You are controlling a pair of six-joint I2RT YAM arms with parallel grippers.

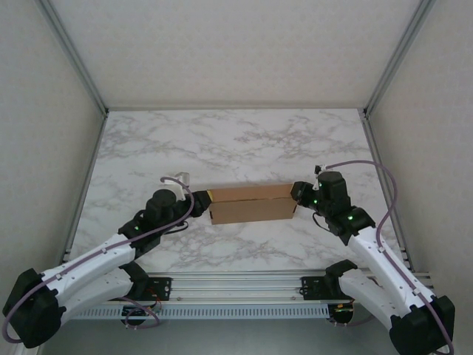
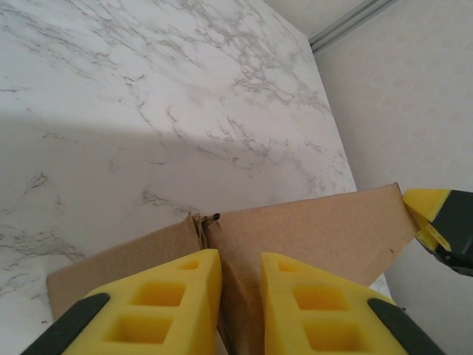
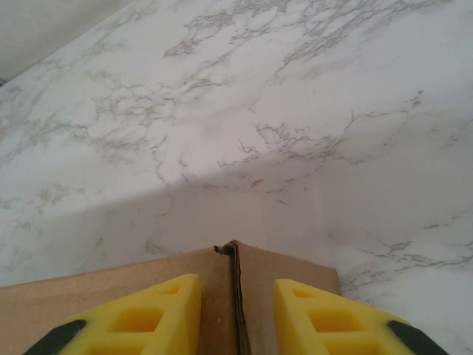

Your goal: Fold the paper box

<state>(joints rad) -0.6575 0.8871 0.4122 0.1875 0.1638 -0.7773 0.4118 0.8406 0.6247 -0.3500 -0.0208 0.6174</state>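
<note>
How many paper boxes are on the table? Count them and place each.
1. The paper box lies midway on the table, its ends between the left jaws and the right jaws. No other seems hidden.

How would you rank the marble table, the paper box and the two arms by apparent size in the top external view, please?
1. The marble table, by far the largest.
2. The left arm and right arm, alike in size, so unranked.
3. The paper box, the smallest.
</note>
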